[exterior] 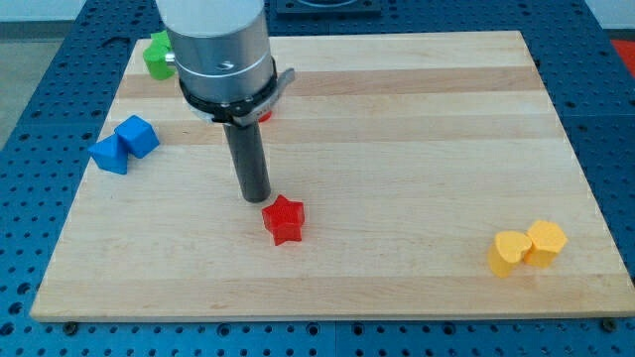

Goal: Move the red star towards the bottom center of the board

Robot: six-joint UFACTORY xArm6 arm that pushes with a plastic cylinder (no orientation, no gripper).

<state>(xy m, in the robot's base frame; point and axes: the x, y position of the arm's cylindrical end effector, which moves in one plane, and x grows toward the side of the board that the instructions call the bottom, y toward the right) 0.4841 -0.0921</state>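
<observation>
Down at the near end of the straight dark rod, my tip (pixel 256 196) resting at board height, with no jaws or fingers to open or close, just a blunt end holding nothing. Just below and to the view's right of my tip, the small red star-shaped block (pixel 284 219): glossy, short-pointed, lying flat, very near the rod's end though whether touching cannot be told. Placed a little toward the view's left of the board's middle, in its lower half.

Farther out, well to the view's right of my tip and lower, two yellow blocks touching side by side: a yellow heart-like block (pixel 507 252) and a yellow hexagonal block (pixel 547 242), near the board's bottom right corner. To the view's left of my tip and higher, two blue blocks pressed together at the board's left edge: a blue triangular block (pixel 108 155) and a blue cube-like block (pixel 137 135).

Above my tip, beside the wide grey metal cylinder (pixel 218 45) of the arm, a sliver of another red block (pixel 265 116), shape hidden. Farthest, at the view's top left, a green block (pixel 157 55), partly covered by the cylinder.

Underneath all, a pale wooden board (pixel 397 149) of lengthwise planks, lying on a blue perforated table (pixel 30 119).
</observation>
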